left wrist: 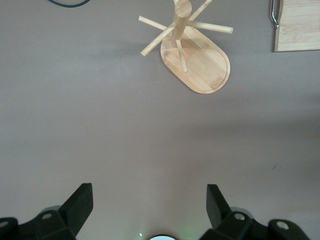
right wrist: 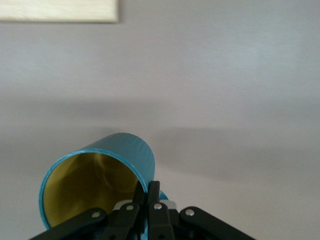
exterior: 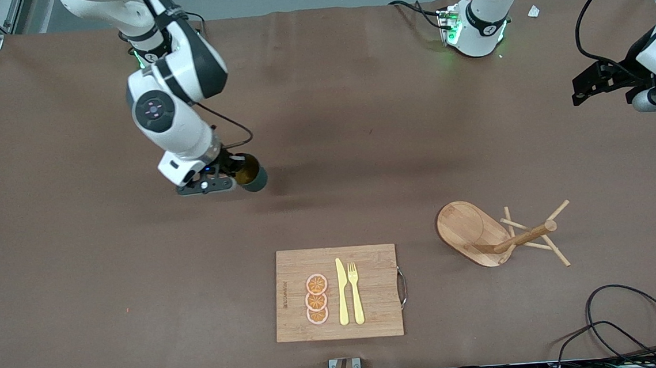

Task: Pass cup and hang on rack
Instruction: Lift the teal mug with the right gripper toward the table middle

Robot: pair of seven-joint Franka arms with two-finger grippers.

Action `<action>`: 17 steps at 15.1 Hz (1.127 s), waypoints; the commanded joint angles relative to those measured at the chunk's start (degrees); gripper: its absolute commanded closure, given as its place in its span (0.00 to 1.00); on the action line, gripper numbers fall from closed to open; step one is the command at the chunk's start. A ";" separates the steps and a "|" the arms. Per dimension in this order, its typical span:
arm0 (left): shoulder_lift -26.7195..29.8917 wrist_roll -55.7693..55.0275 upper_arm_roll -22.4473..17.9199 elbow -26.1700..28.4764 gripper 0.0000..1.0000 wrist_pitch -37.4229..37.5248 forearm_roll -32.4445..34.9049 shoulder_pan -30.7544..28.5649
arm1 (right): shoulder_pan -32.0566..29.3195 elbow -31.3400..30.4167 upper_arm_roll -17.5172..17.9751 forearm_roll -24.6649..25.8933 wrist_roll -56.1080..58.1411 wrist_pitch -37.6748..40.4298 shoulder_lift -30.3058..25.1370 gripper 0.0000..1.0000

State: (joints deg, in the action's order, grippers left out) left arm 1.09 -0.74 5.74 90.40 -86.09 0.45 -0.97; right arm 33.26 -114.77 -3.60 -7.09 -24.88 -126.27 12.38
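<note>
Right tool (exterior: 234, 176) pinches the cup (exterior: 251, 175) by its wall, cup tilted, up over bare table (exterior: 80, 270), well apart from the rack (exterior: 496, 234). Rack stands upright beside the cutting board (exterior: 337, 293), toward the left arm's end. Left tool (left wrist: 150, 207) waits above the table near the rack, fingers spread, holding nothing.

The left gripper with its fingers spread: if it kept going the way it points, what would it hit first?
Probably just the bare table. The open left gripper points down at it; the rack stands off that line.
</note>
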 commanded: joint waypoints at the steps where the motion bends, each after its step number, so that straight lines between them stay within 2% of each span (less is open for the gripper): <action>1: -0.29 0.12 0.06 -0.84 0.00 -0.04 -0.01 0.35 | 4.34 4.98 -0.80 -1.17 -5.17 -3.18 6.67 1.00; 5: -0.29 0.03 0.06 -0.84 0.00 -0.13 -0.01 0.79 | 8.30 10.96 -0.88 -0.82 -5.62 -4.42 13.27 1.00; 17: -1.35 -3.56 0.06 -0.93 0.00 -0.13 -0.10 4.22 | 14.46 22.39 -1.06 -0.38 -18.88 -4.51 23.91 1.00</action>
State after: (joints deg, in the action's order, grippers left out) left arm -0.04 -2.43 5.87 90.38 -86.25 0.45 2.28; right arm 46.38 -95.28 -3.78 -7.12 -41.21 -131.34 34.28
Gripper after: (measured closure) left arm 0.000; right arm 0.965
